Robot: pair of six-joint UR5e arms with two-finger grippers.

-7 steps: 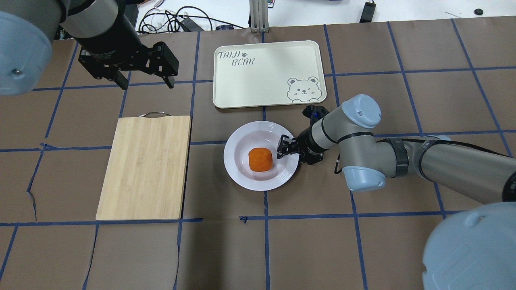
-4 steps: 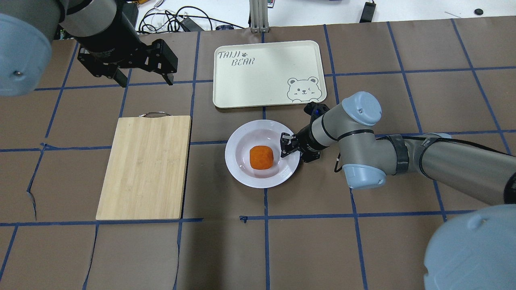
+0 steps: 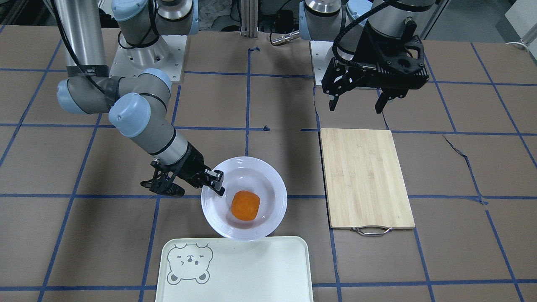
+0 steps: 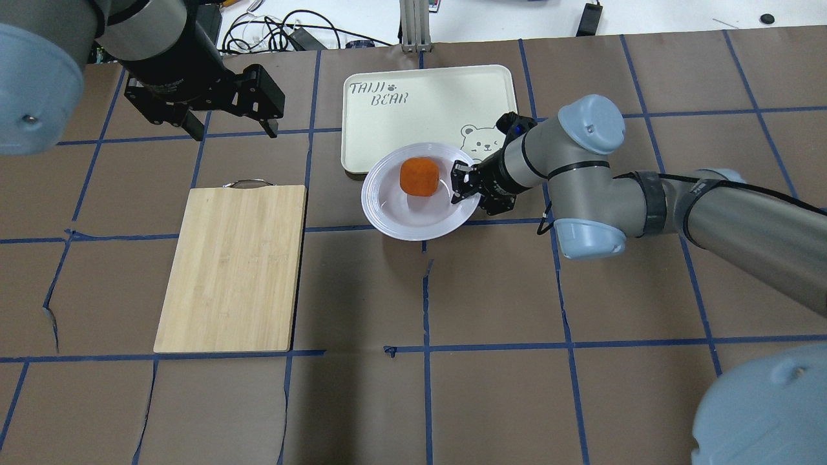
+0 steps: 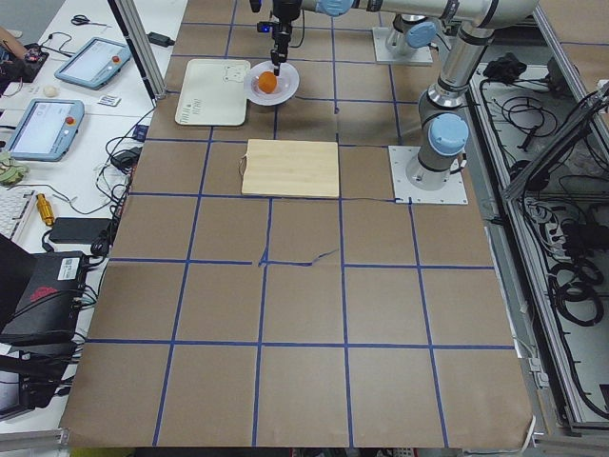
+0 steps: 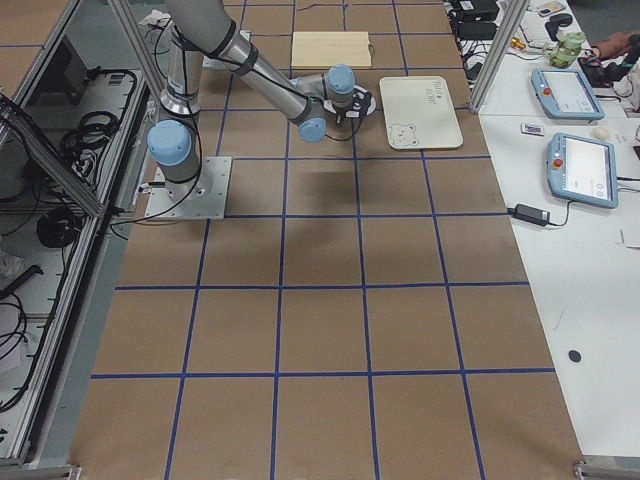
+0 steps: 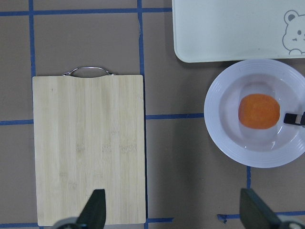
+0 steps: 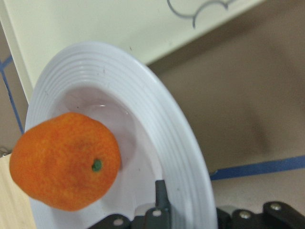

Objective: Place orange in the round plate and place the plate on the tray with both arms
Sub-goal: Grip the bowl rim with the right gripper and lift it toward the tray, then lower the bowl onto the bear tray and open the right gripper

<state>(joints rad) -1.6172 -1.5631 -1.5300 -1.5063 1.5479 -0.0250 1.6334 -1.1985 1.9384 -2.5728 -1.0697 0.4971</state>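
Right gripper (image 4: 460,186) clamps white round plate (image 4: 394,223) carrying bright orange (image 4: 419,176) at cream tray (image 4: 426,90) edge; bamboo board (image 4: 232,268) apart; left gripper (image 4: 236,134) gapes.

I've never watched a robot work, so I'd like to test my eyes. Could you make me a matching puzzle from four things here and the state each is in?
Things:
1. small bright orange fruit
2. glossy white round plate
3. bamboo cutting board with a metal handle
4. left black two-finger hand

States:
A. open, holding nothing
B. gripped at its rim by the right hand
C. sitting in the plate's sunken centre
D. lying flat, nothing on it

Pairs: 1-C, 2-B, 3-D, 4-A
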